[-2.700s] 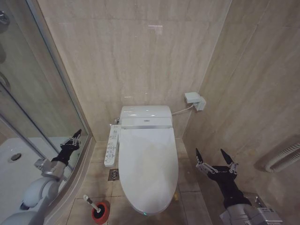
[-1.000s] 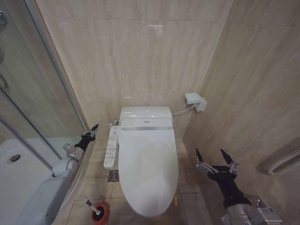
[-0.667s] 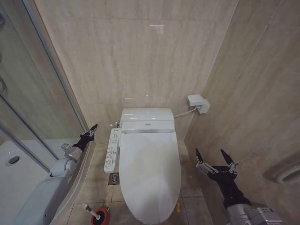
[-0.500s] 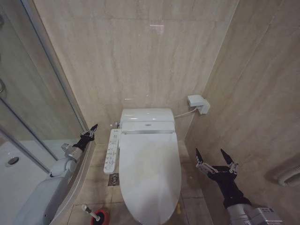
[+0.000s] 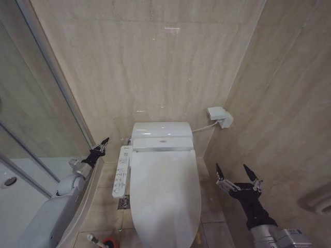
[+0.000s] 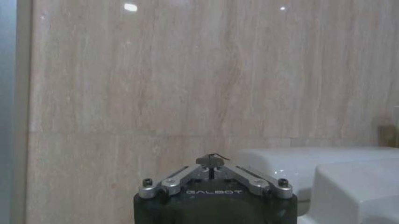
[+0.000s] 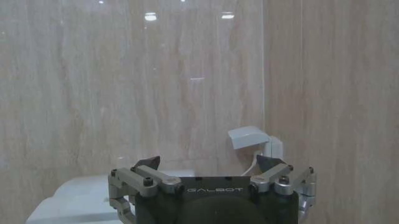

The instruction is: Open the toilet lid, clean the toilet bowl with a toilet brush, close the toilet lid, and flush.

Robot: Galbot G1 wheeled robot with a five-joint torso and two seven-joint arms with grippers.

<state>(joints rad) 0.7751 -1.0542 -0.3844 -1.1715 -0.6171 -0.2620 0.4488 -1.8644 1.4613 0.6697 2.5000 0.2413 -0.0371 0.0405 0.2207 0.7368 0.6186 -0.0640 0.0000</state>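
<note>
Beige marble-look tiles cover the walls and floor of a narrow bathroom, with a glass shower screen (image 5: 31,103) along the left. Beside that screen the left gripper (image 5: 102,142) hangs in the air, its fingers pressed together and holding nothing. At the lower edge of the head view, the toilet brush (image 5: 95,240) stands in its red holder (image 5: 108,243) on the floor. In the middle, the toilet lid (image 5: 164,196) lies shut, a control panel (image 5: 121,171) alongside it. To the right, the right gripper (image 5: 238,176) hovers clear of the toilet, fingers spread wide and empty.
</note>
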